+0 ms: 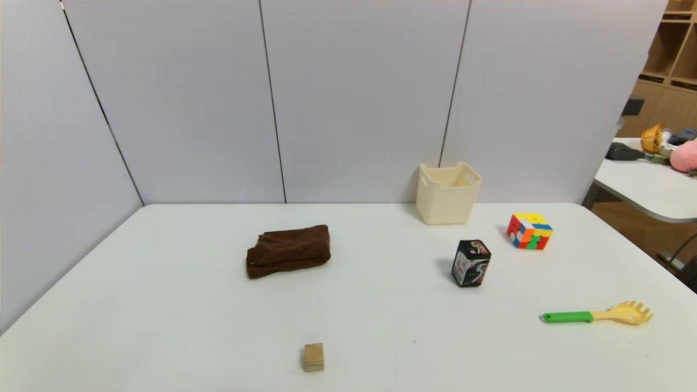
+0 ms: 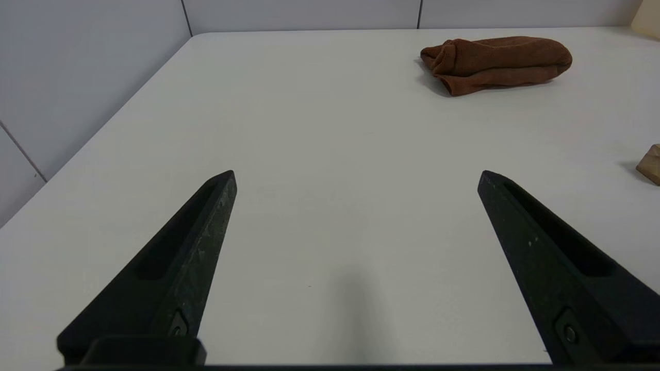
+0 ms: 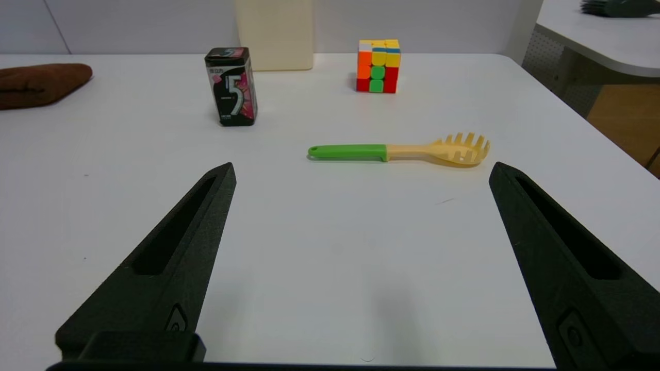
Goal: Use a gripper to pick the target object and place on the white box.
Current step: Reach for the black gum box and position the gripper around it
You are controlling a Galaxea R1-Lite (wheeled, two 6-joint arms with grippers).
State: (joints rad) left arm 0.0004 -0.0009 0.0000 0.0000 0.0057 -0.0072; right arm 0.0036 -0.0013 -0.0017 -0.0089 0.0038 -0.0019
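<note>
1. Head view: the white desk (image 1: 163,305) carries all the things, and no arm shows in this view. The target object (image 1: 471,263), a small black tin with red and white swirls, stands upright on the right half of the desk. The white box (image 1: 448,194) stands behind it at the back edge of the desk, close to the wall panels, and the two are apart. A multicoloured puzzle cube (image 1: 529,231) sits to the right of the tin and a little farther back. A pasta spoon (image 1: 598,314) with a green handle lies nearer the front right. A folded brown cloth (image 1: 288,251) lies left of the middle, and a small wooden block (image 1: 313,357) sits near the front edge.

2. Left wrist view: the left tool (image 2: 357,178) hangs low over bare desk with its two black fingers (image 2: 193,247) spread wide, grasping nothing. The brown cloth (image 2: 496,63) lies well ahead of it, and the wooden block (image 2: 650,165) shows at the picture's edge.

3. Right wrist view: the right tool (image 3: 361,172) is also released, its fingers (image 3: 185,242) wide apart over the desk and empty. The pasta spoon (image 3: 399,151) lies just ahead between the fingertips. The target object (image 3: 231,86) stands farther off, untouched, with the white box (image 3: 274,34) behind it and the puzzle cube (image 3: 378,65) beside.
</note>
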